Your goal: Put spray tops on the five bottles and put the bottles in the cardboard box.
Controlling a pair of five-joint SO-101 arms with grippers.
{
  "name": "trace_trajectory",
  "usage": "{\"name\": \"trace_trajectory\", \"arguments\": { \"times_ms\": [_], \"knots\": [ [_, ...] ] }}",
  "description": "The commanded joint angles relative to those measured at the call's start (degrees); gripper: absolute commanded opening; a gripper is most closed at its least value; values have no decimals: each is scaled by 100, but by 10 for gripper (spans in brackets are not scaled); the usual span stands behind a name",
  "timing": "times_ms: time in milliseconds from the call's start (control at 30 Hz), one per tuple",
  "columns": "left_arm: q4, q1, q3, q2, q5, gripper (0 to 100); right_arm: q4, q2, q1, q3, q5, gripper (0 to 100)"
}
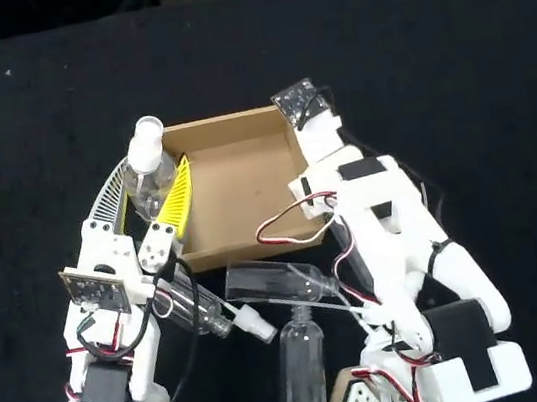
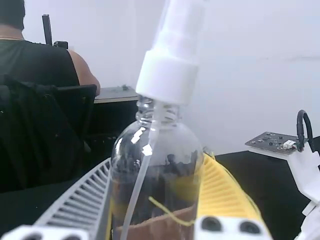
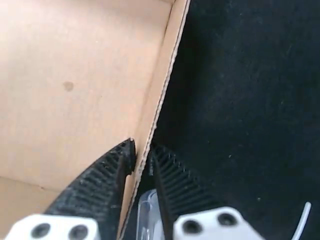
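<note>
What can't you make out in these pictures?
High view: the left arm and right arm overlap the lying bottles; count unclear.
Left wrist view: the held bottle loses its base at the edge.
Right wrist view: the right end effector hides most of a clear object.

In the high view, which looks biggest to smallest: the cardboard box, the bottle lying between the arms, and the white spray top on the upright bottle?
1. cardboard box
2. lying bottle
3. white spray top on the upright bottle: raised nearer the camera, yet clearly smallest.

No readable text, label or number on any bottle (image 1: 150,183) or the cardboard box (image 1: 245,179).
</note>
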Motion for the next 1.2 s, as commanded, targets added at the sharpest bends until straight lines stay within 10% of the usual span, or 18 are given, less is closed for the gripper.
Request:
{"name": "trace_trajectory", "arguments": {
  "times_ms": [0, 667, 1167],
  "knots": [
    [-123, -57, 127, -88, 70, 32, 44, -505, 62, 110, -62, 11],
    [-193, -470, 119, -79, 79, 32, -132, -927, 53, 681, -62, 15],
    [-3903, -453, 40, 3473, 79, 32, -176, -927, -44, 365, -53, 174]
  ]
}}
